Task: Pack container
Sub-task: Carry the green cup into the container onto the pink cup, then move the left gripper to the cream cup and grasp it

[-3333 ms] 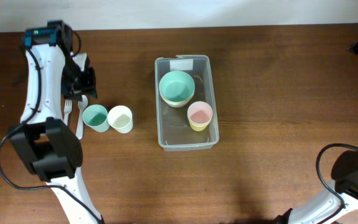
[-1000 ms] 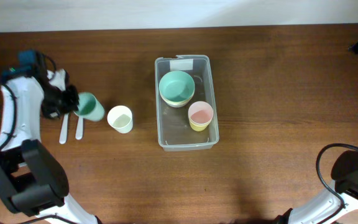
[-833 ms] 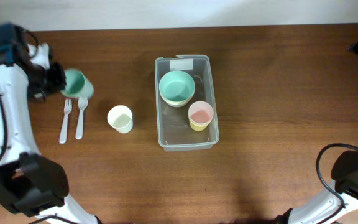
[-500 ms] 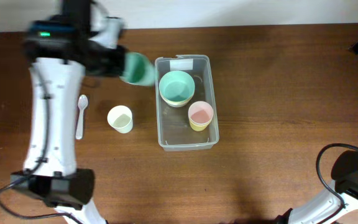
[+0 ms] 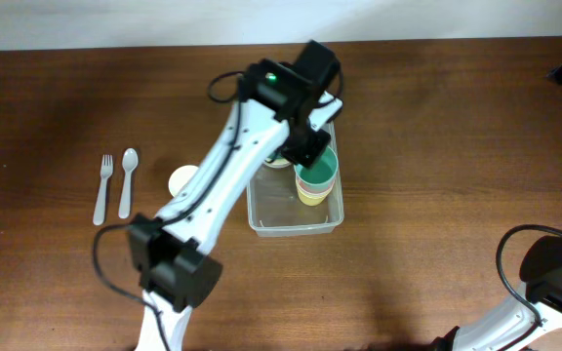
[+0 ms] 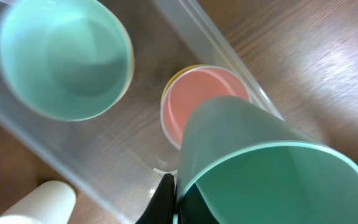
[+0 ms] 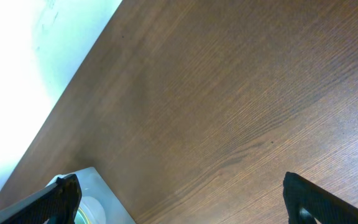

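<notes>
The clear container [image 5: 294, 216] lies at the table's middle, and its wall [image 6: 229, 59] also shows in the left wrist view. Inside it are a green bowl [image 6: 64, 59] and a pink cup nested in a yellow cup [image 6: 204, 102]. My left gripper [image 5: 306, 146] hangs over the container, shut on the rim of a green cup [image 6: 272, 180]. That green cup [image 5: 317, 171] is tilted right above the pink cup. One black finger [image 6: 165, 200] presses the cup's outer wall. My right gripper [image 7: 185, 199] is open and holds nothing, above bare wood at the far right.
A white cup [image 5: 180, 180] stands left of the container, half hidden by my left arm, and it shows as a white cup [image 6: 39, 202] in the left wrist view. A white fork [image 5: 102, 188] and spoon [image 5: 126, 182] lie at the far left. The container's corner [image 7: 98, 193] shows in the right wrist view.
My left arm has swung from the far left across the table with the green cup and now holds it over the pink cup inside the container. The right arm has not moved.
</notes>
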You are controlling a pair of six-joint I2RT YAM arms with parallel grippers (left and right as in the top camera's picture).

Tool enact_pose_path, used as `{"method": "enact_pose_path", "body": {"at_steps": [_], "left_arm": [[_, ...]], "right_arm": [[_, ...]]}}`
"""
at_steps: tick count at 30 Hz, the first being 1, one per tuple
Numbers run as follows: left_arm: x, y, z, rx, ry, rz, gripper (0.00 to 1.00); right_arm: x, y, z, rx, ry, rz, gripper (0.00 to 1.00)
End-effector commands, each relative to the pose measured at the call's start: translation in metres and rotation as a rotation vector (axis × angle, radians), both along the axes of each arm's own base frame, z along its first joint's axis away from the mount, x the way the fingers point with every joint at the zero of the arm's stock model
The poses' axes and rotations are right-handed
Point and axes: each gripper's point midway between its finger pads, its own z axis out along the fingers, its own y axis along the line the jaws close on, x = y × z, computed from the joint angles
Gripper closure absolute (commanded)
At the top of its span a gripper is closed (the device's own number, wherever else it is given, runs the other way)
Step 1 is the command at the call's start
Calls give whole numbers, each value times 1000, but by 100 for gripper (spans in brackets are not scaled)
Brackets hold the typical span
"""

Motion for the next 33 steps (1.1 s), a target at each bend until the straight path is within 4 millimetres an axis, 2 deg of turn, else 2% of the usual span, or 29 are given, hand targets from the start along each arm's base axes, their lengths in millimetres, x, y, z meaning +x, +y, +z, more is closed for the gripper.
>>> {"method": "enact_pose_path", "body": {"at_steps": [1,2,3,4,5,6,7,12,14,16,19,22,25,29,33], "left_arm": [[5,0,-18,46,14,-14,91],[5,0,-18,45,13,-13,78],[5,0,-18,44,12,-14,70],[6,0,-14,39,2,-18,55],[7,-1,-4,28,-18,-29,48],[8,0,1,25,-25,-30,48],[10,8,21,18,-56,-18,48],[10,43,87,-14,-164,48,48],[16,70,107,-13,-218,130,47],[22,95,119,-34,-239,225,47],[34,137,125,-52,-237,339,46],[41,180,105,-36,-161,450,46],[35,219,63,18,-13,574,47],[13,234,9,0,210,637,52],[6,241,-41,27,287,653,50]], "right_arm": [[1,-2,-1,-2,1,-2,1],[1,-2,-1,-2,1,-2,1],[1,-2,-1,-2,1,-2,1],[1,-2,-1,-2,1,-2,1],[1,-2,-1,-2,1,-2,1],[1,-2,-1,-2,1,-2,1],[1,-2,-1,-2,1,-2,1],[1,-2,-1,-2,1,-2,1],[1,-2,-1,-2,1,-2,1],[1,-2,-1,-2,1,-2,1],[1,-2,-1,-2,1,-2,1],[1,-2,-1,-2,1,-2,1],[1,-2,-1,-2,1,-2,1],[1,-2,-1,-2,1,-2,1],[1,-2,-1,-2,1,-2,1]]}}
